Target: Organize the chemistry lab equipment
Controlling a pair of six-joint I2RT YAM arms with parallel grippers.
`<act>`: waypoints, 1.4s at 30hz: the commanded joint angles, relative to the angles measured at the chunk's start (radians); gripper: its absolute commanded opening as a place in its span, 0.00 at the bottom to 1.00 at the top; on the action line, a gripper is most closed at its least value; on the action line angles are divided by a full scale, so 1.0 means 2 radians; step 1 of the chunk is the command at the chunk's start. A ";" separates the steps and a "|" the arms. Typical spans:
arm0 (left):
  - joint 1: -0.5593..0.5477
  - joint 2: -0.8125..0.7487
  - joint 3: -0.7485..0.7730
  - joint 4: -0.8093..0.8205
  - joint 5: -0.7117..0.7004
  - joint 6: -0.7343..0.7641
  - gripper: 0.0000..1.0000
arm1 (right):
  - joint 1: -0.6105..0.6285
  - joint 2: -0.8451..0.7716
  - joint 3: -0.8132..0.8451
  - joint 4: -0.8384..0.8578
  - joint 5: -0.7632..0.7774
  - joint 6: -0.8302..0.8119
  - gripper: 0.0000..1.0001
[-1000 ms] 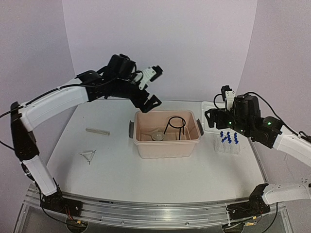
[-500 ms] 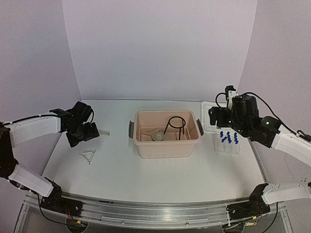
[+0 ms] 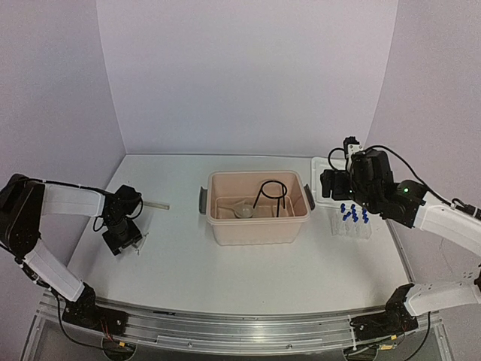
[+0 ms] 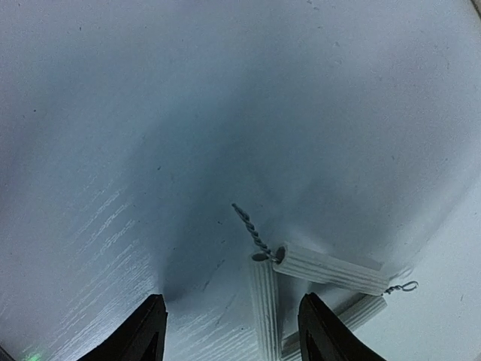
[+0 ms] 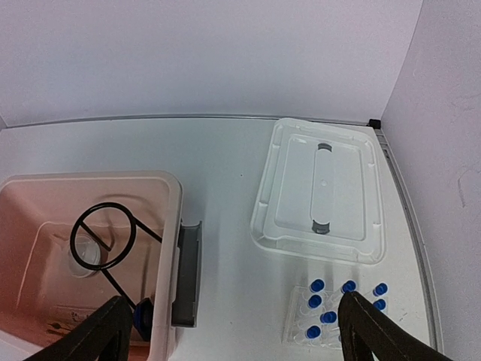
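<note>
The left fingers point(image 4: 150, 335) stand apart, low over the worktop point(image 4: 225, 90), empty; a ribbed white triangle point(image 4: 319, 269) with twisted wire ends lies flat just ahead of them, one leg reaching in between the tips. The right fingers point(image 5: 101, 335) are also spread and empty, held high above the blue-capped tubes point(image 5: 348, 286) in their tube rack point(image 5: 331, 323), beside the white lid point(image 5: 319, 188). The black wire ring stand point(image 5: 101, 235) sits inside the beige tub point(image 5: 90, 183).

Tub point(image 5: 90, 180): beige plastic, smooth, slightly translucent. Ring stand point(image 5: 105, 205): thin black wire, matt. Lid point(image 5: 319, 192): clear glossy plastic. Table point(image 4: 113, 113) — white, matt, finely streaked. Ribbed tubes point(image 4: 327, 268) — chalky white, strung on twisted metal wire point(image 4: 252, 228).
</note>
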 commanded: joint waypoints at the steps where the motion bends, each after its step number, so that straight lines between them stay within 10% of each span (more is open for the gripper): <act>1: 0.002 0.016 -0.008 0.039 0.024 -0.014 0.54 | -0.002 -0.003 0.000 0.003 0.012 -0.002 0.92; 12: 0.002 0.038 -0.004 0.070 0.023 -0.011 0.00 | -0.002 0.000 0.007 0.004 0.022 -0.016 0.92; 26: -0.008 -0.064 0.153 0.148 0.037 0.158 0.00 | -0.002 -0.010 0.007 0.004 0.030 -0.026 0.92; 42: -0.221 0.229 0.517 0.097 0.089 0.352 0.00 | -0.002 -0.015 0.007 0.004 0.031 -0.019 0.92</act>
